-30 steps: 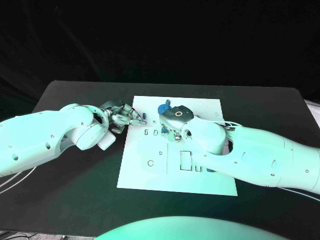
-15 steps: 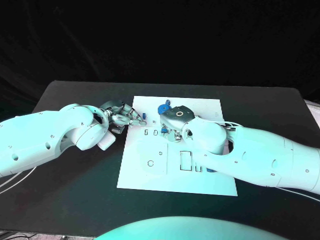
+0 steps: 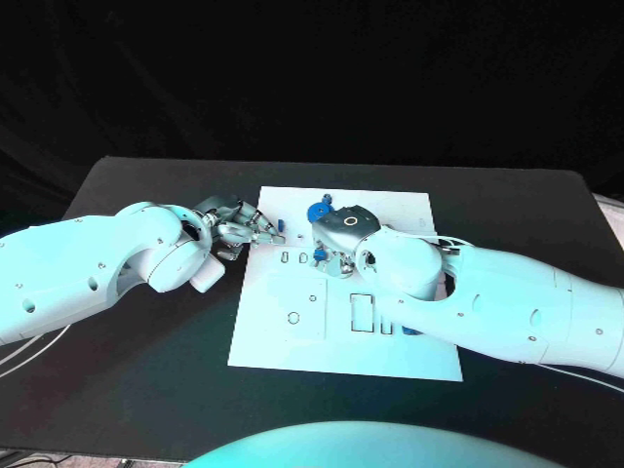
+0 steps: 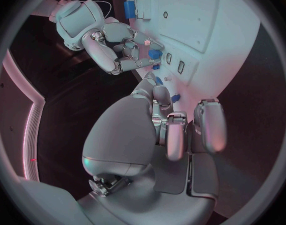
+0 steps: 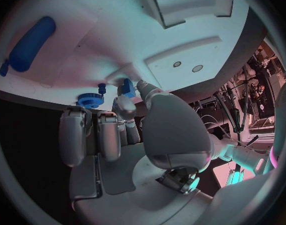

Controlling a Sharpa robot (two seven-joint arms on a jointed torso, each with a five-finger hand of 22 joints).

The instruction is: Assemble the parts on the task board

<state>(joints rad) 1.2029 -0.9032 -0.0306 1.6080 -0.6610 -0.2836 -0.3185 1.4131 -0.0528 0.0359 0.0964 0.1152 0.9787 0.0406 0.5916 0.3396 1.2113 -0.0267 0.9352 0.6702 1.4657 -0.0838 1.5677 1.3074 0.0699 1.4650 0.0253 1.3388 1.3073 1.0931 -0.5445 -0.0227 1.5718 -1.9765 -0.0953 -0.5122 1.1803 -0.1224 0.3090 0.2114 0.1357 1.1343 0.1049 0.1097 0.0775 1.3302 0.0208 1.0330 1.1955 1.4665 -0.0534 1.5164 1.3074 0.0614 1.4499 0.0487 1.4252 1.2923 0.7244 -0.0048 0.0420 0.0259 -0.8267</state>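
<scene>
Two robot hands of mine meet at the far end of the white board (image 3: pixel 343 322) — my right robot hand (image 3: pixel 343 234) pinches a small blue piece (image 5: pixel 128 87) over its slots, my left robot hand (image 3: pixel 242 226) holds nothing — most slots look unfilled.

Dim scene, teal overhead light, black surroundings, pink-tinged wrist views, fisheye-bent edges

Black table, dark room

We see a black table (image 3: pixel 537 210) against a black backdrop (image 3: pixel 312 78); we make out no walls or windows.
</scene>
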